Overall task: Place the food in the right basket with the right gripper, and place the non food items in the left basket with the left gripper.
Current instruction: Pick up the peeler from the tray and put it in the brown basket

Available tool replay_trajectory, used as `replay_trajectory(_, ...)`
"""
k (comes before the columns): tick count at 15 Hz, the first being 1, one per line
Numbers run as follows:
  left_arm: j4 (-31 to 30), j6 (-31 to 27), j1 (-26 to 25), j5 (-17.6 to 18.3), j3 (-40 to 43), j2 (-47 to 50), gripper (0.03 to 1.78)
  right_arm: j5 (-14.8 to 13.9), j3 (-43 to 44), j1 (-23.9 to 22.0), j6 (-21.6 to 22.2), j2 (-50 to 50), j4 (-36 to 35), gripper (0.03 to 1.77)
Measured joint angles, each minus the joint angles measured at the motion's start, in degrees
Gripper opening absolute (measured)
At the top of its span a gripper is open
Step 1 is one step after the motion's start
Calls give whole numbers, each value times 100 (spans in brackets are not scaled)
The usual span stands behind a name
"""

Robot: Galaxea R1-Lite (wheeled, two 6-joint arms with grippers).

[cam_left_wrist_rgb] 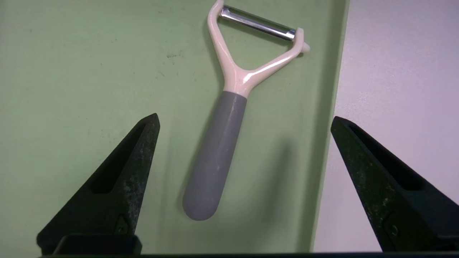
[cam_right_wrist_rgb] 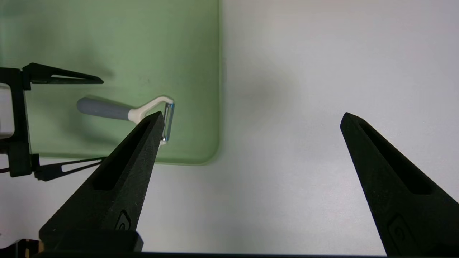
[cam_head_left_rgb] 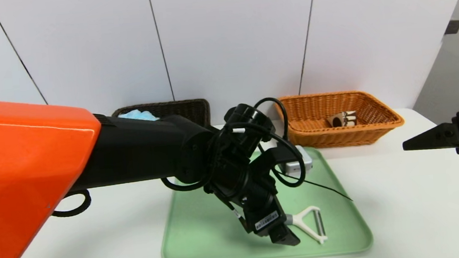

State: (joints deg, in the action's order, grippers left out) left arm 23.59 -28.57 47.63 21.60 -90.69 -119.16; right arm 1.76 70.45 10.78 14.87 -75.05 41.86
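Over the green tray near the desk's front edge, the left gripper is hovering above the peeler, jaws spread wide on either side of the grey handle, touching nothing. That peeler is lying flat in the tray's front right corner, blade end close to the raised rim. Trouble I'm watching for: one jaw looks to be hanging beyond the rim, so coming straight down it could catch the edge or skid the smooth handle away. The left arm is reaching forward, wrist bent steeply down. The right gripper is waiting by the desk's right edge, jaws spread, holding nothing.
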Motion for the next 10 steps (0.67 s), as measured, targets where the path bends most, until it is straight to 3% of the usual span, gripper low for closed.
replay_trajectory(6, 122, 9, -4, -154, -116, -82, 169, 4, -28, -30, -2, 16, 0, 170)
replay_trajectory(10, 926, 9, 0, -416, -625, -123, 169, 15, -26, -34, -2, 21, -2, 170)
